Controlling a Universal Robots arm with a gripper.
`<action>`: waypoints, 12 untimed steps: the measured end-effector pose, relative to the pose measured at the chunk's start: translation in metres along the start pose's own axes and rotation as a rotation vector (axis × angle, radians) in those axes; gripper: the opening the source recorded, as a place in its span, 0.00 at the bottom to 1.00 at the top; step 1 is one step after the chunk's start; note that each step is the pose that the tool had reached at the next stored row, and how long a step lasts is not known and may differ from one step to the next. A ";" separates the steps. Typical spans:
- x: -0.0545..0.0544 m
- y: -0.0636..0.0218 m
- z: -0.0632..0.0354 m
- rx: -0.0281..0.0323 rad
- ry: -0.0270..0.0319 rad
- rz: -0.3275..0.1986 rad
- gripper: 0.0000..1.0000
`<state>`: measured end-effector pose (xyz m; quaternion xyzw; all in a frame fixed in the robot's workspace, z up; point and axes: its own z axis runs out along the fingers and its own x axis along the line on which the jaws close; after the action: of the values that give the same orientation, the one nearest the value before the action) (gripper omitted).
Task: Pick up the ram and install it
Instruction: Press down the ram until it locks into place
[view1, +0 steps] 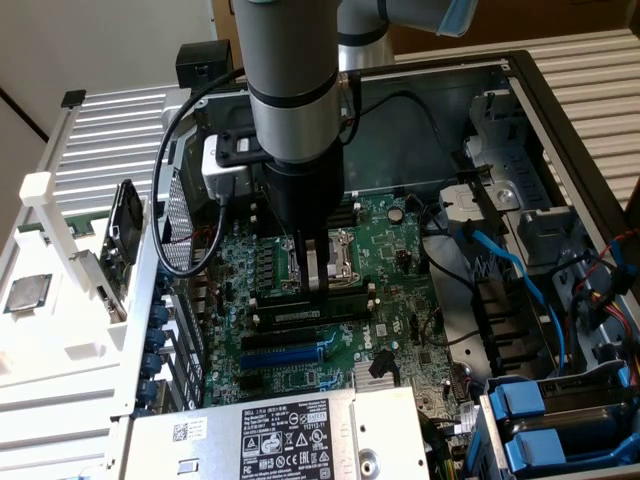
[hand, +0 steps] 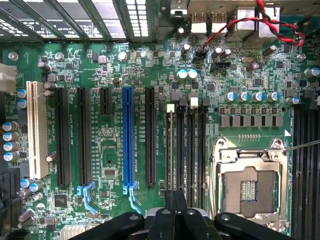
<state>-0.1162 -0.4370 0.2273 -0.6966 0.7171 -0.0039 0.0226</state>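
Observation:
The ram (view1: 300, 313), a long dark-green stick with a pale label, stands on edge in one of the black memory slots beside the processor socket (view1: 340, 255). My gripper (view1: 317, 286) hangs straight down over the middle of the stick, its fingers shut together with the tips at the stick's top edge. I cannot tell whether they touch it. In the wrist view the shut gripper (hand: 176, 202) sits over the row of memory slots (hand: 186, 145) next to the open socket (hand: 247, 187). Seen edge-on there, the ram cannot be told apart from the slots.
The motherboard (view1: 400, 300) lies inside an open computer case. Blue and black cables (view1: 510, 270) and drive bays (view1: 545, 420) crowd the exterior view's right. A labelled power supply (view1: 290, 435) sits at the front. A silver processor chip (view1: 25, 293) rests on a white holder at the exterior view's left.

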 end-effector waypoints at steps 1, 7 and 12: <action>0.000 0.0000 0.0001 0.0000 0.0007 0.000 0.11; 0.000 0.0000 -0.0005 0.0004 0.0009 0.000 0.11; 0.000 -0.0002 -0.0052 0.0003 0.0012 0.000 0.11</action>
<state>-0.1162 -0.4369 0.2324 -0.6966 0.7171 -0.0044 0.0222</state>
